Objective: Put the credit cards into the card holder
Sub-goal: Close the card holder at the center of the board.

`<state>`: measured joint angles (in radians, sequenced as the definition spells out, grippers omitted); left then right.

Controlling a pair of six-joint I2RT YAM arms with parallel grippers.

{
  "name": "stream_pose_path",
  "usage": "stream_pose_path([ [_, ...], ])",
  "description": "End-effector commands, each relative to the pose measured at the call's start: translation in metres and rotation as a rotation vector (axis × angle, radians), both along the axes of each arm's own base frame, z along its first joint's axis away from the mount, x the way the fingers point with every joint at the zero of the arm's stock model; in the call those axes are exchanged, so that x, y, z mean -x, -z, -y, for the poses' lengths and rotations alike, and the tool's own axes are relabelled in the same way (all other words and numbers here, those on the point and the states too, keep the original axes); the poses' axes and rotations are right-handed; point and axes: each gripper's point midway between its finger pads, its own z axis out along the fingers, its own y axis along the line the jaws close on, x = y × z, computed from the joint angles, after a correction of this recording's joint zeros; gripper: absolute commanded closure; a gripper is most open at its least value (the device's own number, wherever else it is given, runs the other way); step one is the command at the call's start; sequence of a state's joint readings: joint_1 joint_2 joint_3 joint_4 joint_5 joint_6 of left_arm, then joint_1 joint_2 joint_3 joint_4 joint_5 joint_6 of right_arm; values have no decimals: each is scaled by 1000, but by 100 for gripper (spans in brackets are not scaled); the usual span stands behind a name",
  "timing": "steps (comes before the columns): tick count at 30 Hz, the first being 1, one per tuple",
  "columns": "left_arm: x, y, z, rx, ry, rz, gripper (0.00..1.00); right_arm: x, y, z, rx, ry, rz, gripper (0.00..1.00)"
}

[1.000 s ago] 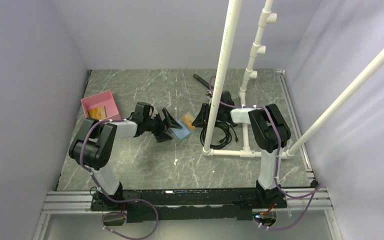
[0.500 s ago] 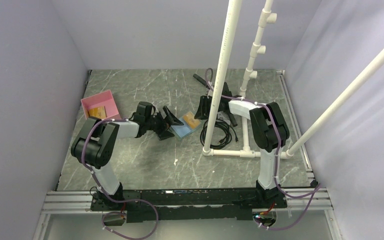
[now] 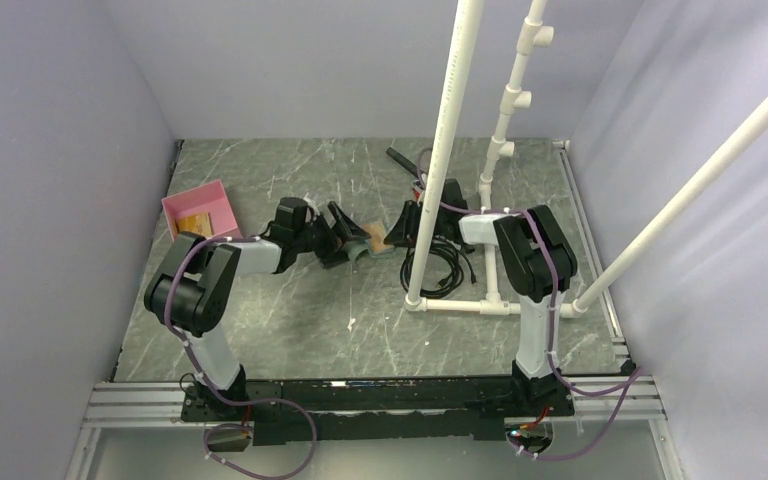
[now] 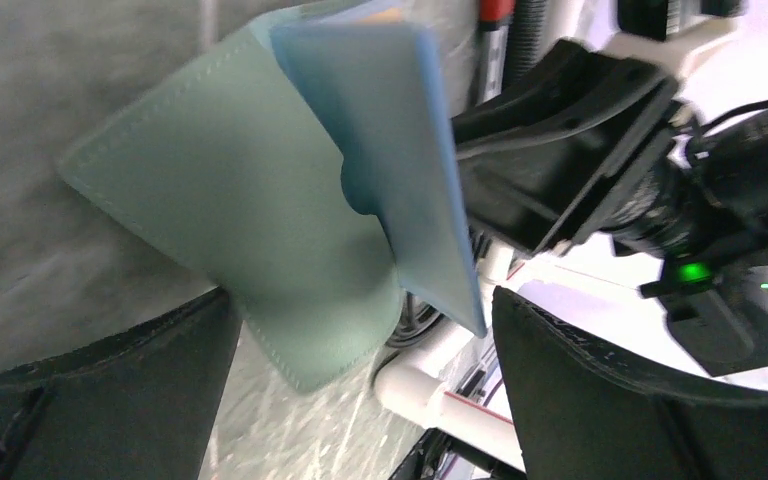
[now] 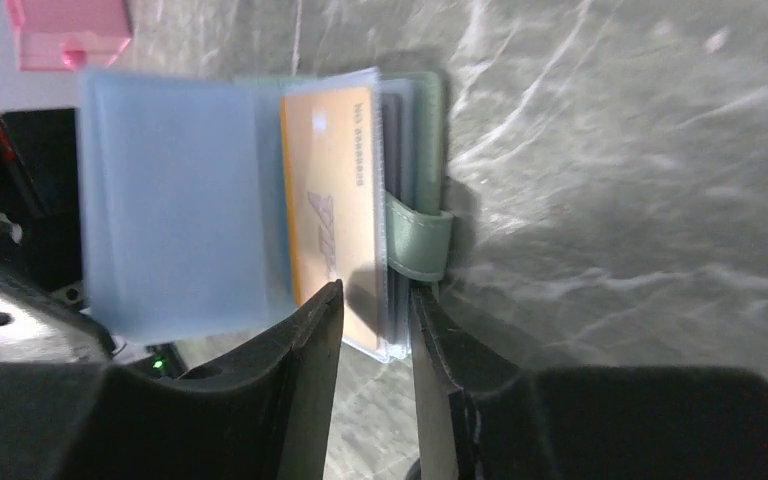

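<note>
The card holder point(image 3: 364, 249) lies open on the grey marbled surface point(image 3: 360, 320), its pale blue sleeves point(image 4: 390, 130) fanned up from the green cover point(image 4: 210, 190). An orange credit card point(image 5: 330, 200) sits in a clear sleeve next to the closure tab point(image 5: 418, 242).

The holder is caught between the two arms. The left end effector point(image 4: 365, 300) stands wide open with the green cover in the gap between its fingers. The right end effector point(image 5: 375, 300) faces it from the other side. Its jaws are narrowly apart, straddling the near edge of the card's sleeve without visibly pinching it.

Well behind the left end effector, a pink tray point(image 3: 192, 200) holds something orange-tan. Just beside the right end effector are a coiled black cable point(image 3: 447, 268) and a white pipe frame point(image 3: 450, 305).
</note>
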<state>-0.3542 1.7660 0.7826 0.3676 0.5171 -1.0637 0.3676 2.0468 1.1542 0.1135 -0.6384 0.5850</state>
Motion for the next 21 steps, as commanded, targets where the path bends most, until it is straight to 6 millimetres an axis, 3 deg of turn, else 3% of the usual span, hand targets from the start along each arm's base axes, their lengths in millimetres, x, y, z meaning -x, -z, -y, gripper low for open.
stream_pose_path([
  [1,-20,-63,24,42,45,196,0,43,-1,-27,-87,-65,-109,66],
  [10,-18,-63,27,-48,113,204,1,34,-13,-14,-39,-68,-35,59],
  [14,-15,-50,35,-30,184,158,2,14,-21,9,11,-19,26,54],
  [18,-16,-36,47,33,230,123,11,-9,-32,30,69,35,146,53],
  [21,-15,-29,49,44,250,115,22,-15,-36,33,82,70,167,53],
])
